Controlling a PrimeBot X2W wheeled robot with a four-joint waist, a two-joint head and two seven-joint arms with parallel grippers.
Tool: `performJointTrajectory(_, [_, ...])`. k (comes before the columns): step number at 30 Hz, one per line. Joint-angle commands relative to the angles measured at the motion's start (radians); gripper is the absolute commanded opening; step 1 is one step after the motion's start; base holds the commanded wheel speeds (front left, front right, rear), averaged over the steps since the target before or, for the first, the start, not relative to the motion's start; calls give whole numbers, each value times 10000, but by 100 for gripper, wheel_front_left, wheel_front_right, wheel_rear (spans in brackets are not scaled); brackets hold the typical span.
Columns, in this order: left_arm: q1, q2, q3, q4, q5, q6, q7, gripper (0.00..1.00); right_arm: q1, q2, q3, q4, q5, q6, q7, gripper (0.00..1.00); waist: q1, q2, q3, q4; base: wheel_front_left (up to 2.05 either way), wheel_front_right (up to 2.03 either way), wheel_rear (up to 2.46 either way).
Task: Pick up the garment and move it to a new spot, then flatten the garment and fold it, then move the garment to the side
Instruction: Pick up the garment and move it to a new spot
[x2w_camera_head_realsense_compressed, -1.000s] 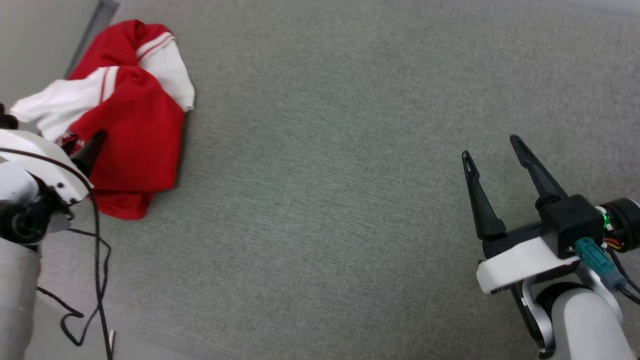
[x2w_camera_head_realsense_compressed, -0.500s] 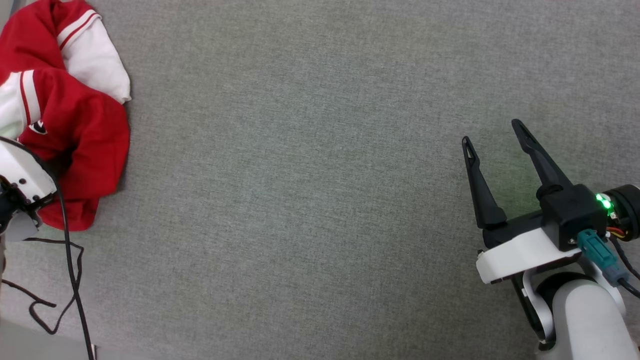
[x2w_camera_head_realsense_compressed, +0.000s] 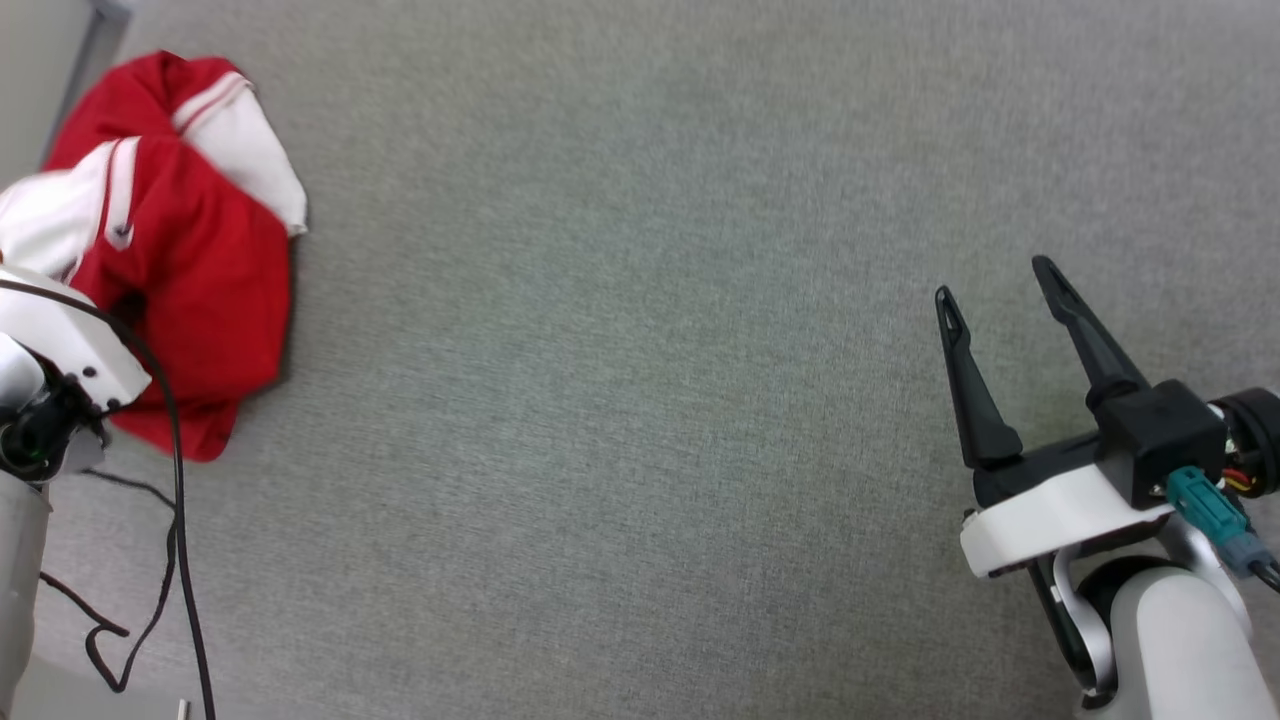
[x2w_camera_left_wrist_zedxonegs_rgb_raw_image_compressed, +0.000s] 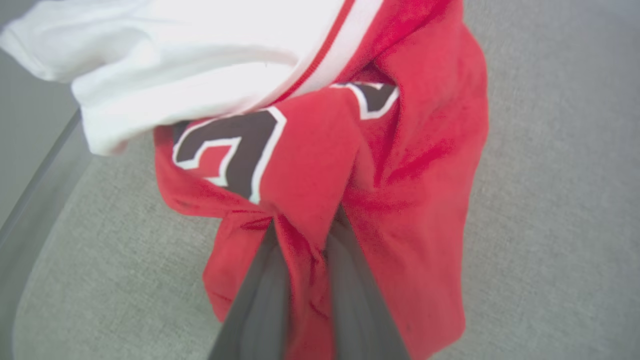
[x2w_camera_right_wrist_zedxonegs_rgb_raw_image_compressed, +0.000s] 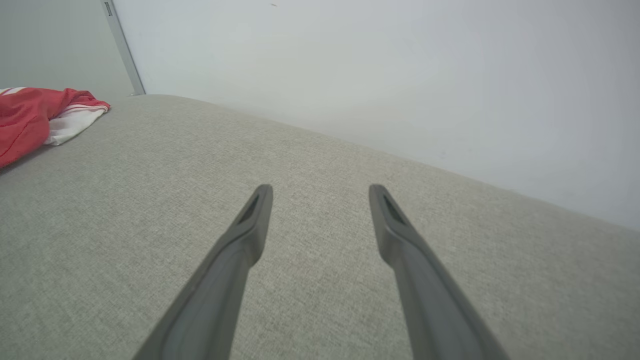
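Left gripper (x2w_camera_left_wrist_zedxonegs_rgb_raw_image_compressed: 306, 227): pressed together, pinching a fold of red cloth. The 2 dark fingers rise from the bottom edge of the left wrist view with the fold squeezed between them.
Right gripper (x2w_camera_head_realsense_compressed: 994, 280): spread. The 2 fingers stand wide apart at the lower right of the head view, pointing up that view, and bare grey surface shows between them.
Garment (x2w_camera_head_realsense_compressed: 190, 270): crumpled heap at the upper left of the head view, close to the left edge of the surface and well apart from the right gripper.
Garment, colours: red body, white sleeves with red stripe trim.
Garment, lettering: black figures outlined in white show in the left wrist view. 1 is partly covered by a white sleeve, so the figures cannot be read in full.
Garment, contact: the cloth is bunched up towards the left gripper. Whether any part is lifted clear of the surface cannot be told.
Surface (x2w_camera_head_realsense_compressed: 640, 400): grey woven fabric, flat.
Left wrist housing (x2w_camera_head_realsense_compressed: 60, 335): white, at the left edge of the head view, overlapping the lower left part of the garment.
Cable (x2w_camera_head_realsense_compressed: 180, 480): black, hanging from the left wrist housing and looping at the lower left of the head view.
Wall (x2w_camera_right_wrist_zedxonegs_rgb_raw_image_compressed: 400, 75): pale, behind the far edge of the surface in the right wrist view.
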Motion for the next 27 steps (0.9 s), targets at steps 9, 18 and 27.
performJointTrajectory(9, [-69,-98,-427,-147,800,4,-3376,0,636,-13,-171,469,584,-6,-382,100,0,0,-1983,182,0,0,0])
performJointTrajectory(18, [13,-422,-694,-358,1367,341,-4879,0,1252,-11,-504,737,1108,-6,-625,100,0,0,-3029,-224,0,0,0])
performJointTrajectory(27, [399,-923,-1171,-1924,1641,543,-4964,0,1892,-11,-822,880,1426,-6,-780,100,0,0,-3671,-1110,0,0,0])
